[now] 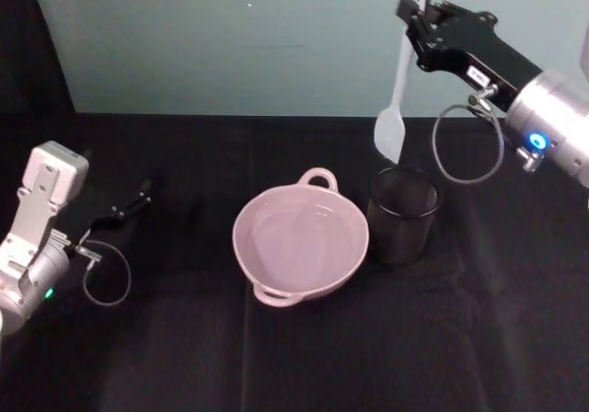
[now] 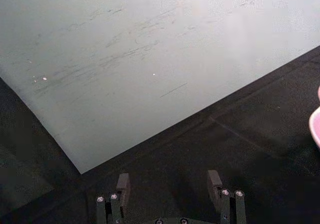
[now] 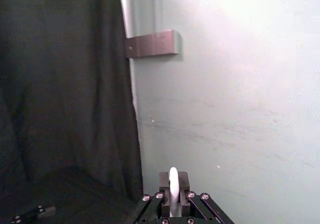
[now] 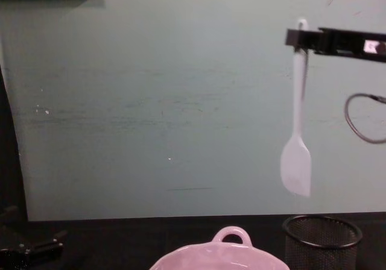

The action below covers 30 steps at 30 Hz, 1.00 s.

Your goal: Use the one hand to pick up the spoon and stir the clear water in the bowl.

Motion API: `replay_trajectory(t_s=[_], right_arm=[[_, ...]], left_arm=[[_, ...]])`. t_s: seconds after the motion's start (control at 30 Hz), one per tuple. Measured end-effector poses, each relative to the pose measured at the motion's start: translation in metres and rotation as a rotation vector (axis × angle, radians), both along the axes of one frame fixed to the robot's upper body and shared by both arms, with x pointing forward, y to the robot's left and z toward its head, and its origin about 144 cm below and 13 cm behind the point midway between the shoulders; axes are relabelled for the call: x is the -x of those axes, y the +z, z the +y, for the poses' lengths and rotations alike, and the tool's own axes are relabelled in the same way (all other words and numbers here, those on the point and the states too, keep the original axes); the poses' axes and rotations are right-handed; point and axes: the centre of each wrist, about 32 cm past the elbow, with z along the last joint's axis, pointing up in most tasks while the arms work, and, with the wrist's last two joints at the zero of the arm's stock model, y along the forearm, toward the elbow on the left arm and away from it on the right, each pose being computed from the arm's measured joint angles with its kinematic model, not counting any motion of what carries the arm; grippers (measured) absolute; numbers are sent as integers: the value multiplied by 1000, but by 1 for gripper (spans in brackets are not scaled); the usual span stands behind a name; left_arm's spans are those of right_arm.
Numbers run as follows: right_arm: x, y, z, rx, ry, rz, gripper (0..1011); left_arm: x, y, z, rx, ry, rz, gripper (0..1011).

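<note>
Right gripper (image 1: 416,12) is up high, above and behind the mesh cup (image 1: 402,214), black flat jaws pinching the spoon (image 1: 398,90) near the handle's top. Spoon is slim white plastic and hangs about vertical, flat spatula-like blade down, clear of the cup rim. In the chest view the blade (image 4: 296,164) sits well above the cup (image 4: 322,237), with the handle end poking just above the gripper (image 4: 300,39). Right wrist view: jaws (image 3: 174,184) pressed together on the white handle (image 3: 173,189).

Bowl (image 1: 354,246) is pale pink glossy ceramic, round, with small loop handles at the far and near rim. It sits mid-table on black cloth (image 1: 184,357), just left of the cup, about touching it. Water (image 1: 294,242) inside is barely visible, only a faint sheen on the pink. Chest view catches the bowl's far rim and loop (image 4: 232,237).

Cup is black wire mesh, cylindrical, upright; can't tell if anything is in it.

Left gripper (image 1: 138,196) rests low on the cloth at far left, well apart from the bowl. Left wrist view: fingers (image 2: 122,184) spread, nothing between them.

Backdrop is a flat pale green wall (image 1: 230,44) with light scuffs.
</note>
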Motion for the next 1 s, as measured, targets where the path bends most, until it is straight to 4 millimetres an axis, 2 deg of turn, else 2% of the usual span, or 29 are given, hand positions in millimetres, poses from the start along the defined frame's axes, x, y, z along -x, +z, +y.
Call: replay_trajectory(t_s=[0.2, 0.3, 0.6, 1.0], right_arm=[[-3, -20, -11, -44, -35, 54, 109], [-4, -37, -15, -69, -51, 91, 109], [0, -68, -16, -140, -70, 159, 109], [5, -96, -19, -250, -100, 221, 109]], left_arm=[[0, 0, 0, 0, 0, 0, 1011], [0, 0, 0, 0, 0, 0, 1011], [0, 0, 0, 0, 0, 0, 1011], [0, 0, 0, 0, 0, 0, 1011]])
